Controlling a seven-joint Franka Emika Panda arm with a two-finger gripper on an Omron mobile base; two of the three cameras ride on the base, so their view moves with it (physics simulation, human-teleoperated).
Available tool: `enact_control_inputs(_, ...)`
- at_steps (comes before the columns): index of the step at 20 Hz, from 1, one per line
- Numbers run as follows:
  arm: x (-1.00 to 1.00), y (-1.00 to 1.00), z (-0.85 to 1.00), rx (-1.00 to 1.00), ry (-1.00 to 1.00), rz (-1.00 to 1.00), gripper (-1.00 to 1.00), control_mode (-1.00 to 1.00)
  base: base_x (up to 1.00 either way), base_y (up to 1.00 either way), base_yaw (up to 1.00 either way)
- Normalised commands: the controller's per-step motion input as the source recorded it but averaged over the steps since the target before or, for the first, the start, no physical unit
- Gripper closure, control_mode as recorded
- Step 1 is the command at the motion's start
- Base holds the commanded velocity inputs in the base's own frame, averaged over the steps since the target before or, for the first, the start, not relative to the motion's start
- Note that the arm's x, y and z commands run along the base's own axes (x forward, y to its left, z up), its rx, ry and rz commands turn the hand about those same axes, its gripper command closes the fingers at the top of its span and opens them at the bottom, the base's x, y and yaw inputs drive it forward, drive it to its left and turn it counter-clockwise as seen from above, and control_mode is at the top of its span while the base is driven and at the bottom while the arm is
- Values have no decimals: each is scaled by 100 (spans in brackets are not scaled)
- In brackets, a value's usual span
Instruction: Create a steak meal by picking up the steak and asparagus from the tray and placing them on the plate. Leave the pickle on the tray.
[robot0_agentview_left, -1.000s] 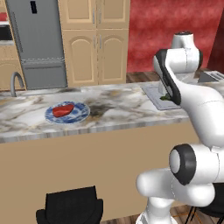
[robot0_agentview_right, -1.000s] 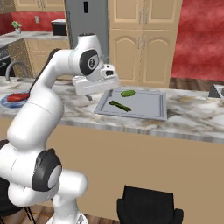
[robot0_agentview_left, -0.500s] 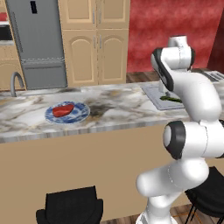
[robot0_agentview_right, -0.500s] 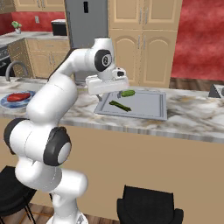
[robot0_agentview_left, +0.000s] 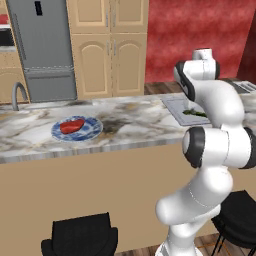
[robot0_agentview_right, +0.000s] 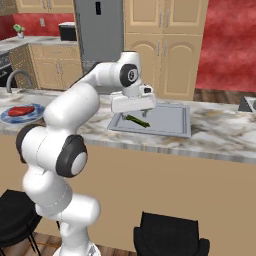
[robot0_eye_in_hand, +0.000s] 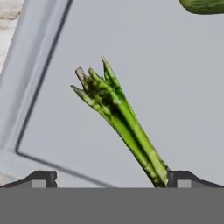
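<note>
End effector (robot0_eye_in_hand: 111, 179) spread wide, empty, poised over tray (robot0_agentview_right: 170, 121); asparagus (robot0_eye_in_hand: 120, 120) flat on tray floor between the tips; pickle (robot0_eye_in_hand: 203, 5) just beyond; steak (robot0_agentview_left: 72, 125) on plate (robot0_agentview_left: 90, 131) far along marble bench (robot0_agentview_left: 130, 130); faucet (robot0_agentview_left: 16, 94) behind.

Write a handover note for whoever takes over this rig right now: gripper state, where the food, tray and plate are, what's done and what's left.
Gripper: open, empty, poised over the tray, fingertips either side of the asparagus's lower end.
Flat red steak: already on the round blue-and-white plate, on the marble counter.
Long dark-green asparagus: lying on the flat grey metal tray, not yet grasped.
Stubby bright-green pickle: on the tray, apart from the asparagus.
Done: steak plated.
Left: grasp the asparagus, carry it to the plate; leave the pickle.
</note>
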Motion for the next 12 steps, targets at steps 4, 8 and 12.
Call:
enact_control_inputs(4,27,-22,-36,1,0,2,-100,-100,0,0,0)
enact_control_inputs(8,40,-21,-26,1,0,2,-100,-100,0,0,0)
enact_control_inputs(12,40,-18,-24,2,0,4,-100,-100,0,0,0)
